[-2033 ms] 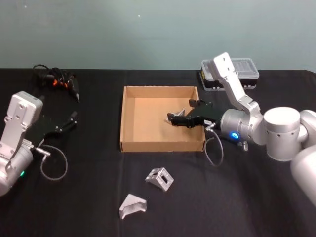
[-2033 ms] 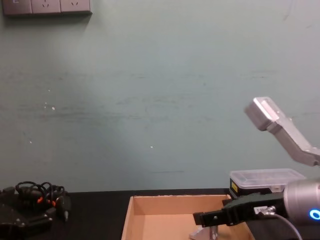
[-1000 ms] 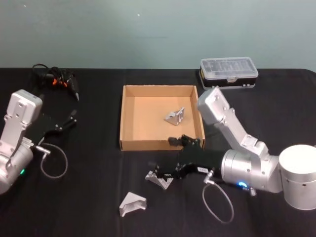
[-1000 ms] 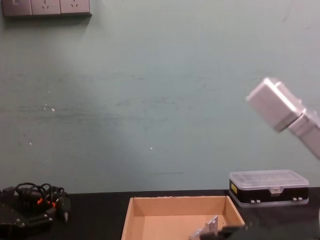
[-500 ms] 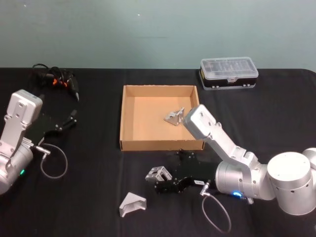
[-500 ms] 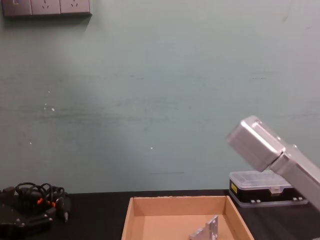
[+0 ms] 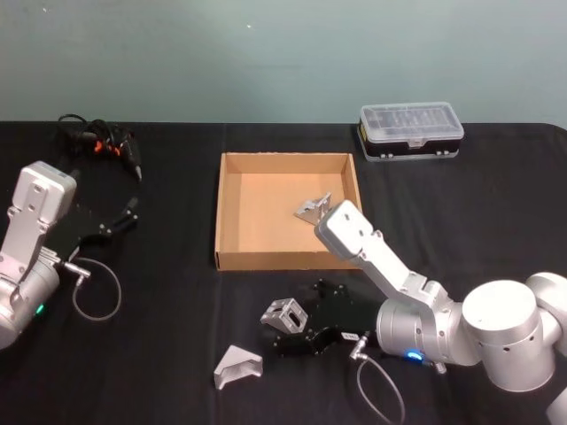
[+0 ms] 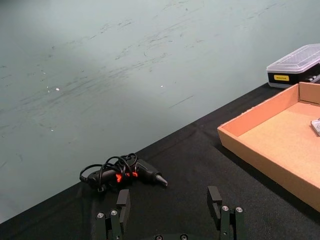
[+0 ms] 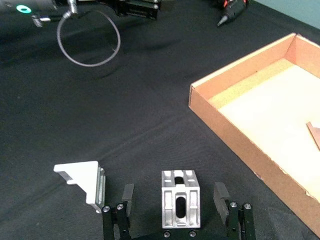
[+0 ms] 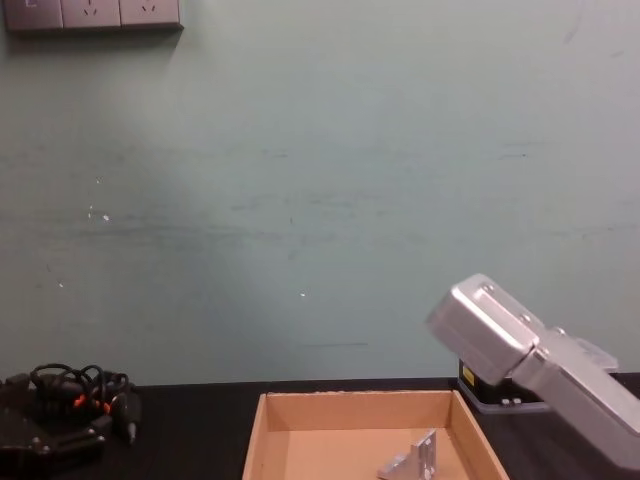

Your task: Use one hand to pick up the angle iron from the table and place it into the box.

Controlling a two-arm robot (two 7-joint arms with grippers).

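Observation:
A slotted silver angle iron [image 7: 283, 313] lies on the black table [image 7: 159, 354] in front of the box. My right gripper [image 7: 290, 333] is open and low over it. In the right wrist view the angle iron [image 9: 180, 205] sits between the two fingers [image 9: 128, 194], with a gap on each side. Another angle iron [image 7: 237, 367] lies to the front left, beside the left finger [image 9: 82, 179]. The tan cardboard box [image 7: 219, 212] holds one angle iron [image 7: 310, 208], which also shows in the chest view [image 10: 412, 460]. My left gripper [image 8: 170, 205] is parked open at the table's left.
A black case with a clear lid [image 7: 411, 131] stands at the back right. A tangle of black cable with a tool [image 7: 97, 142] lies at the back left. A grey cable loop [image 7: 96, 297] lies beside the left arm. Bare table surrounds the two loose angle irons.
The right gripper left an angle iron in the box, swung out to the table in front and came down around the slotted angle iron. The left arm has not moved.

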